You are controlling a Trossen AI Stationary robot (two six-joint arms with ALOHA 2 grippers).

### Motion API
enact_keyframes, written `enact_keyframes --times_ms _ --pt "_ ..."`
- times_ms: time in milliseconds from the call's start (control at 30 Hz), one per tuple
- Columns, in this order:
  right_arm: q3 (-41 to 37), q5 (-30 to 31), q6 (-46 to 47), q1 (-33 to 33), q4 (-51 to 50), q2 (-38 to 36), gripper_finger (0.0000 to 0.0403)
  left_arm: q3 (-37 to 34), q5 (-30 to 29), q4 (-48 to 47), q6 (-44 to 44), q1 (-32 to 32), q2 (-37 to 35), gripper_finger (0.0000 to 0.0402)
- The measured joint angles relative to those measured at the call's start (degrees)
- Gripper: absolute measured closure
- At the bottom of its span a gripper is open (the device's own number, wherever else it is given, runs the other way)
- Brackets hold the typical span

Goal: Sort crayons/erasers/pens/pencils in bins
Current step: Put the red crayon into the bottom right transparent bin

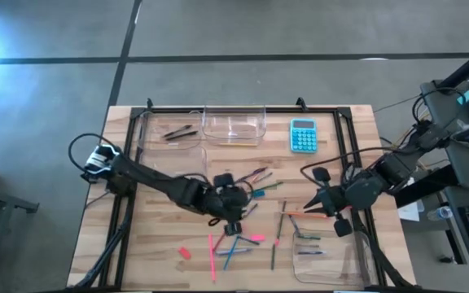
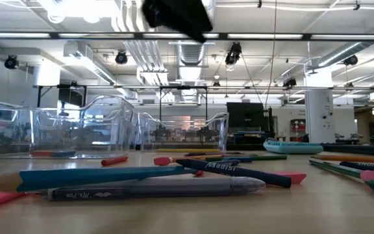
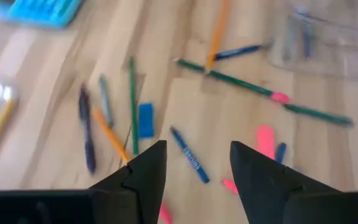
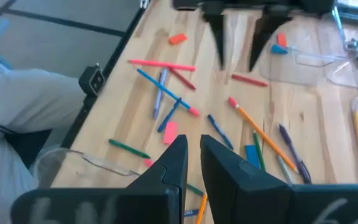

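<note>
We see a pale wooden table [image 1: 169,268] with a black frame along its edges, standing on a grey concrete floor [image 1: 218,32]; the low view looks past it into a hall with ceiling lights and ducts. We take the turquoise calculator [image 1: 303,134] as our landmark. Far to its left along the same table edge sit two clear bins [image 1: 173,130], one holding dark pens, with a taller bin [image 1: 234,124] just beside the calculator. Below and left of the calculator the left pincer [image 1: 233,218] hovers over a scatter of pens and pencils [image 1: 259,181], its fingers [image 3: 145,177] spread apart and holding nothing. A pink eraser [image 1: 184,253] lies farther down-left, and a blue eraser [image 3: 145,119] lies among the sticks. Below and right of the calculator the right pincer [image 1: 312,205] hangs nearly closed, empty, above another bin [image 1: 332,256].
</note>
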Motion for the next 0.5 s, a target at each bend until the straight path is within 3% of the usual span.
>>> enact_keyframes --times_ms 133,267,500 --pt "-3.22 -0.01 -0.42 0.00 3.38 -0.04 0.0364 -5.48 -0.30 -1.21 -9.78 -0.33 -0.09 0.0240" --pt "-5.15 -0.01 0.17 0.00 4.05 -0.11 0.0364 -11.50 -0.04 -1.56 -24.87 -0.37 0.11 0.0240" --pt "-5.70 0.01 1.42 0.00 3.91 -0.22 0.0364 -18.61 -3.84 -1.30 -40.03 -3.21 -0.66 0.0240"
